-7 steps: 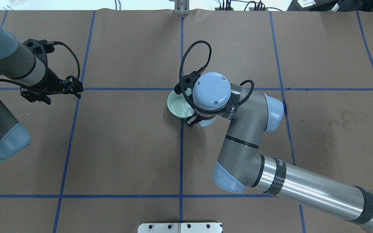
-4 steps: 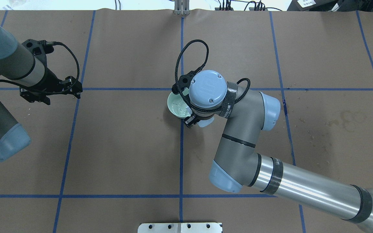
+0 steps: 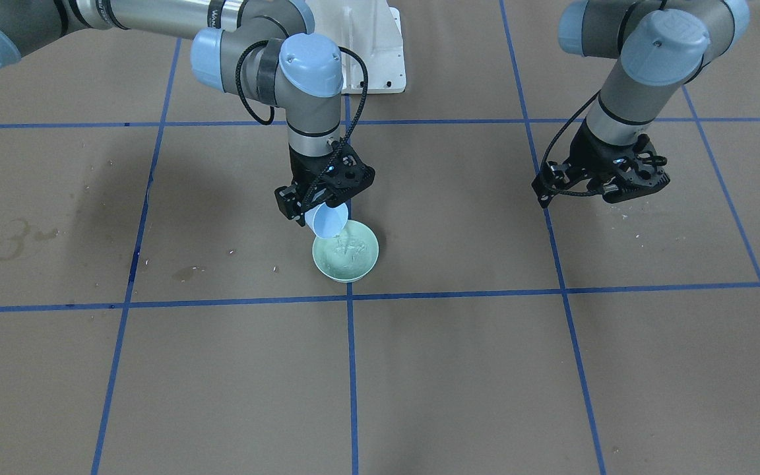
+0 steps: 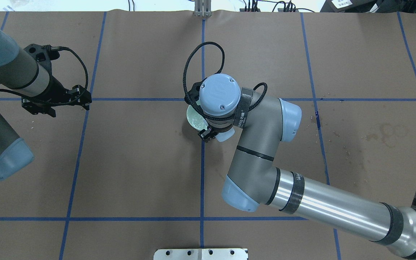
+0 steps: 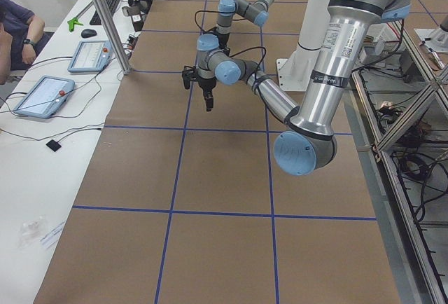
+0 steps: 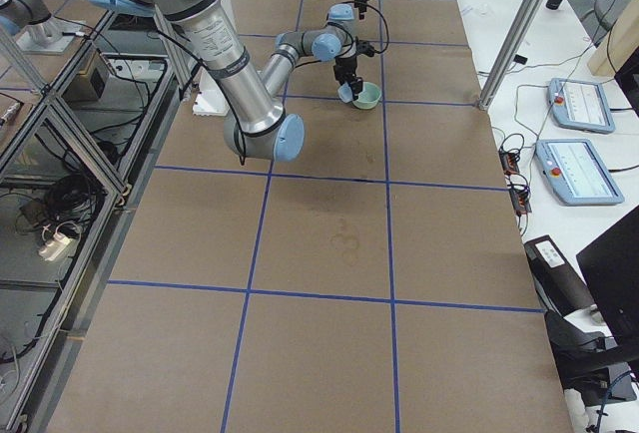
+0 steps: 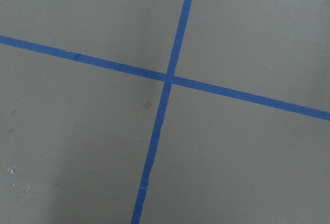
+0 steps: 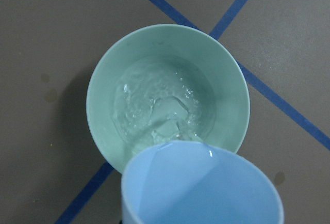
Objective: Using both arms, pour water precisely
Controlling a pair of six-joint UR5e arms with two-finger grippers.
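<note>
1. Right arm (image 4: pixel 302 202): the long silver forearm comes in low from the robot's right. It bends at the elbow toward the middle of the table (image 3: pixel 485 369). The wrist stands vertical with its blue cap on top and the tool pointing straight down.
2. Right fingers (image 3: pixel 291 206): clamped on either side of a light-blue cup (image 3: pixel 327 221). The cup is tipped well over, with its mouth facing down and away from the robot.
3. Cup lip hangs over the robot-side rim of a pale green bowl (image 8: pixel 100 79). I cannot tell whether cup and bowl touch.
4. Water (image 8: pixel 154 105): a shallow pool in the bowl bottom, rippled and glinting. A thin clear stream drops from the cup lip into it.
5. The bowl sits flat on the brown paper, just on the robot's side of a blue tape crossing (image 3: pixel 350 295).
6. Left arm (image 4: pixel 9 72): parked well apart on its own side, with the wrist angled down over the table.
7. Left fingers (image 3: pixel 611 190): off the surface, with nothing seen in them. They are spread fully open. The left wrist camera shows only paper and a tape cross (image 7: pixel 170 74).
</note>
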